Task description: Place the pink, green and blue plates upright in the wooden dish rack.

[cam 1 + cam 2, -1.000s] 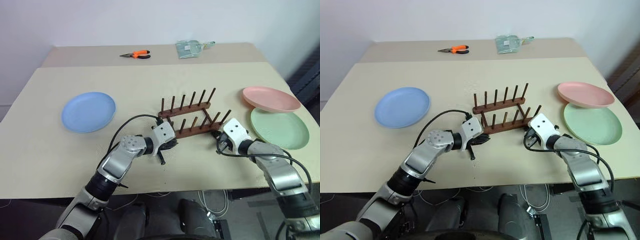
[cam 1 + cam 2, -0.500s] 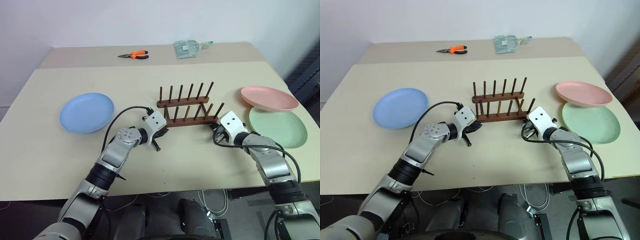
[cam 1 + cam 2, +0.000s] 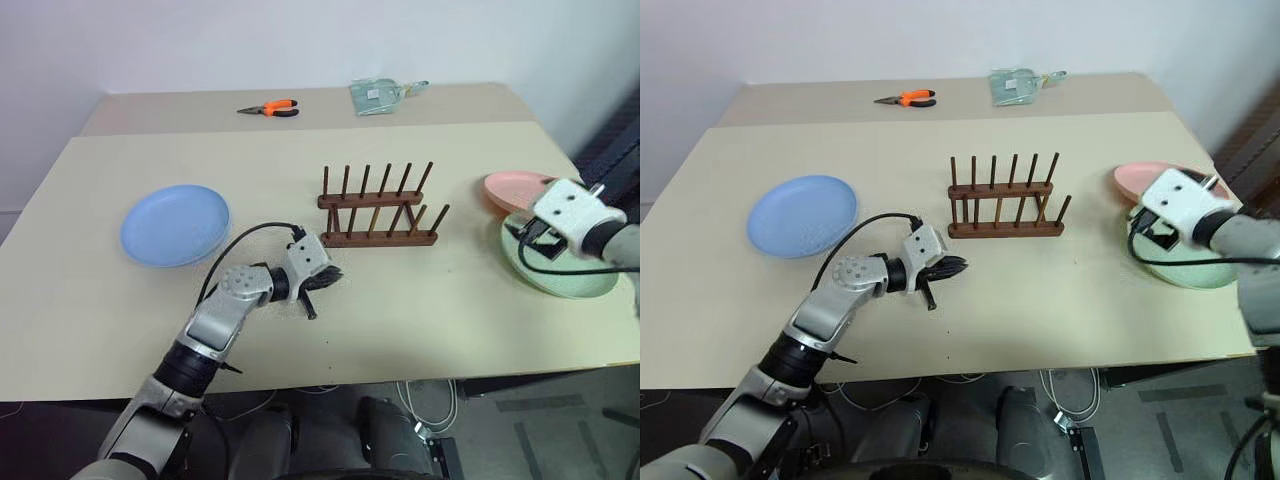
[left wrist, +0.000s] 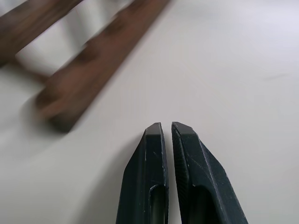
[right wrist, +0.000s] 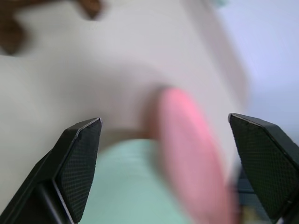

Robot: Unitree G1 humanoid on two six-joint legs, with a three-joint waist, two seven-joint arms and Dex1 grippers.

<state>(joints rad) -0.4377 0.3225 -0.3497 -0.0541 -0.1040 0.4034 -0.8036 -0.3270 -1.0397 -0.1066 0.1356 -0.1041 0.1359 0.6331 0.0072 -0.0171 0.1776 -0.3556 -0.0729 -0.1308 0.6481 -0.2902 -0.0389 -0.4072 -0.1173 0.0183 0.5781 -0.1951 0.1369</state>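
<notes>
The wooden dish rack (image 3: 380, 208) stands empty at the table's middle, its pegs upright. On the left lies the blue plate (image 3: 175, 224), flat. At the right edge the pink plate (image 3: 510, 185) overlaps the far rim of the green plate (image 3: 575, 282), both flat. My left gripper (image 3: 952, 267) is shut on nothing, low over the table, a short way off the rack's (image 4: 70, 93) near left corner. My right gripper (image 5: 163, 120) hangs open above the two right-hand plates. The pink plate's (image 5: 187, 154) edge shows between its fingers without touching them, and the green plate (image 5: 126, 186) lies beneath.
Orange-handled pliers (image 3: 272, 108) and a clear plastic packet (image 3: 380, 97) lie on the far table behind. The table's right edge (image 3: 600, 190) runs just past the pink and green plates. Bare tabletop lies between rack and plates.
The rack has been turned square between both grippers. The right gripper then opened, rose and swung right, over the pink and green plates. The left gripper stayed shut and drew slightly back.
</notes>
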